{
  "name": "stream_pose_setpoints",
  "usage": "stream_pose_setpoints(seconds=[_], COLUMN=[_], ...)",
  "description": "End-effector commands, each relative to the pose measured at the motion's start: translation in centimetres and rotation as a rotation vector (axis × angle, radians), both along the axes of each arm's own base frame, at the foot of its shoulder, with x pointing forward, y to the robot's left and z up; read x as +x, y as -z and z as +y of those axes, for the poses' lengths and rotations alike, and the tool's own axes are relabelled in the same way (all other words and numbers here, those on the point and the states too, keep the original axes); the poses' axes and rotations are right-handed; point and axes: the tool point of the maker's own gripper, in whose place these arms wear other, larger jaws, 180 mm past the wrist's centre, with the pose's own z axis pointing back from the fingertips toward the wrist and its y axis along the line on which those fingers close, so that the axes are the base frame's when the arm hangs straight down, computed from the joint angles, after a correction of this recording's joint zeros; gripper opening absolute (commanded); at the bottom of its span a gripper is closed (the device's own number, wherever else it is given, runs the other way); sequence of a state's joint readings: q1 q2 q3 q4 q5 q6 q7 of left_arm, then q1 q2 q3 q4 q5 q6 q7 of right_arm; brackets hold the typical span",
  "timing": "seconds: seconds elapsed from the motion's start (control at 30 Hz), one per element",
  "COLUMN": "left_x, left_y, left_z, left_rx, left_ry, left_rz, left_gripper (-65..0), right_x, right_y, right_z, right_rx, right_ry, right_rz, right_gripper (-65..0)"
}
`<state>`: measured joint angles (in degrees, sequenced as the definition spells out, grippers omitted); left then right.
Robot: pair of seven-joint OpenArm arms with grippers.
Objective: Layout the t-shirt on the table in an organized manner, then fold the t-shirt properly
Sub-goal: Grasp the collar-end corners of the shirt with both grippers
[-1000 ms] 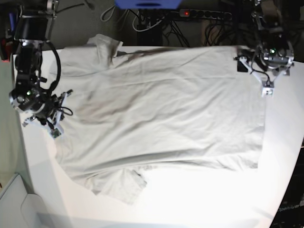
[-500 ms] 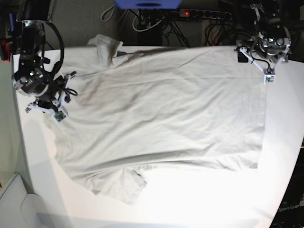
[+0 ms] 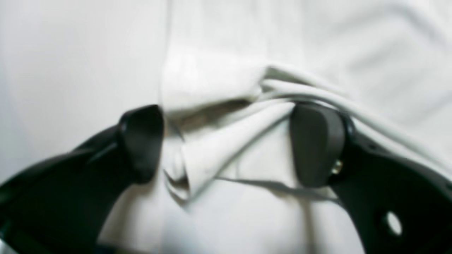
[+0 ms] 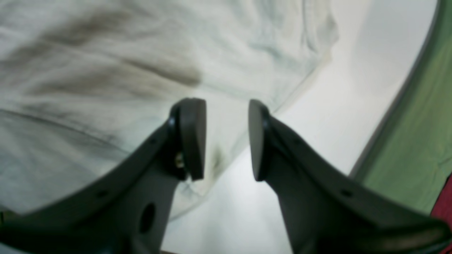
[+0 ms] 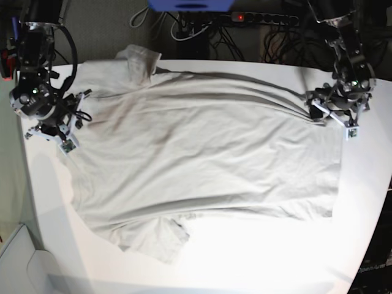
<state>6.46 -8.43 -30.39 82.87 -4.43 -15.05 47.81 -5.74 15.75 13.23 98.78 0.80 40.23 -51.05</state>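
Note:
The pale grey-beige t-shirt (image 5: 202,147) lies spread across the white table (image 5: 263,257), one sleeve (image 5: 138,61) at the far left and the other (image 5: 159,239) at the near left. My left gripper (image 5: 334,116) is down on the shirt's far right corner. In the left wrist view this gripper (image 3: 227,144) stands open and wide, with a bunched fold of the t-shirt (image 3: 219,148) between its fingers (image 3: 316,144). My right gripper (image 5: 58,131) hovers at the shirt's left edge. The right wrist view shows that gripper (image 4: 226,137) open a little with nothing in it, over the t-shirt's (image 4: 106,70) edge.
A power strip (image 5: 263,18), cables and a blue object (image 5: 190,5) lie beyond the table's far edge. A pale bin (image 5: 18,263) sits at the near left. Green floor (image 4: 416,123) shows past the table's rounded edge.
My left gripper came down toward the near side onto the shirt's far right corner, and that corner shifted inward and bunched. My right gripper's jaws parted and it moved slightly toward the far side.

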Motion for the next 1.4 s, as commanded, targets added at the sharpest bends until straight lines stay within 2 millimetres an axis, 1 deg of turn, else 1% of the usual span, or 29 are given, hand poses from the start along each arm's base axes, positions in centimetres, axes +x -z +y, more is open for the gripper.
stream_pose_setpoints(seconds=[0.0,0.1,0.27,0.5,0.53,0.63,0.67,0.73,0.8,0.97,1.03,1.07,1.13,1.2,1.3,1.37], left_x=[-2.8,-1.5,-1.6,-4.8,-5.1,-5.0,-5.0,-5.0,-5.2,-5.3,-5.2,-5.2,-5.0,-4.9,-4.9,-4.9], left_y=[2.6,2.3,2.0,3.7,3.9,4.0,4.0,4.0,4.1,4.1,4.1,4.1,3.8,3.7,3.7,3.4], left_z=[0.1,0.1,0.3,0.2,0.1,0.1,0.1,0.0,0.1,0.2,0.2,0.1,0.2,0.1,0.2,0.2], left_rx=[0.019,0.011,0.019,0.012,0.010,0.011,0.013,0.014,0.014,0.012,0.012,0.011,0.014,0.013,0.014,0.016], left_ry=[0.003,0.000,0.002,0.000,0.000,0.000,-0.001,0.001,0.000,-0.007,-0.007,-0.007,-0.006,-0.006,-0.006,-0.005], left_rz=[0.178,0.167,0.165,0.226,0.232,0.218,0.213,0.205,0.208,0.209,0.207,0.212,0.206,0.204,0.205,0.210], left_gripper=[-9.7,-9.7,-9.7,-9.8,-9.8,-10.3,-11.6,-17.0,-25.8,-50.7,-58.2,-60.8,-63.1,-64.3,-64.4,-64.5], right_x=[0.8,0.9,0.8,0.8,0.8,0.9,0.9,0.9,0.9,1.0,1.0,1.0,1.0,0.8,0.1,-0.9], right_y=[-1.2,-1.3,-1.2,-1.3,-1.3,-1.3,-1.3,-1.3,-1.3,-1.4,-1.5,-1.5,-2.0,-3.0,-3.5,-3.0], right_z=[-0.4,-0.4,-0.4,-0.6,-0.6,-0.6,-0.6,-0.6,-0.6,-0.6,-0.6,-0.6,-0.8,-1.1,-1.1,-1.3], right_rx=[-0.009,-0.009,-0.010,-0.011,-0.011,-0.011,-0.011,-0.011,-0.011,-0.011,-0.012,-0.012,-0.017,-0.034,-0.068,-0.086], right_ry=[-0.003,-0.003,-0.003,0.004,0.004,0.004,0.004,0.004,0.004,0.004,0.004,0.004,0.007,0.016,0.025,0.035], right_rz=[-0.044,-0.047,-0.044,-0.044,-0.046,-0.047,-0.047,-0.047,-0.047,-0.050,-0.052,-0.053,-0.067,-0.085,-0.063,-0.024], right_gripper=[-43.9,-43.9,-43.9,-43.9,-43.9,-43.9,-43.9,-43.9,-43.9,-43.9,-43.9,-43.9,-43.9,-43.7,-43.7,-43.6])
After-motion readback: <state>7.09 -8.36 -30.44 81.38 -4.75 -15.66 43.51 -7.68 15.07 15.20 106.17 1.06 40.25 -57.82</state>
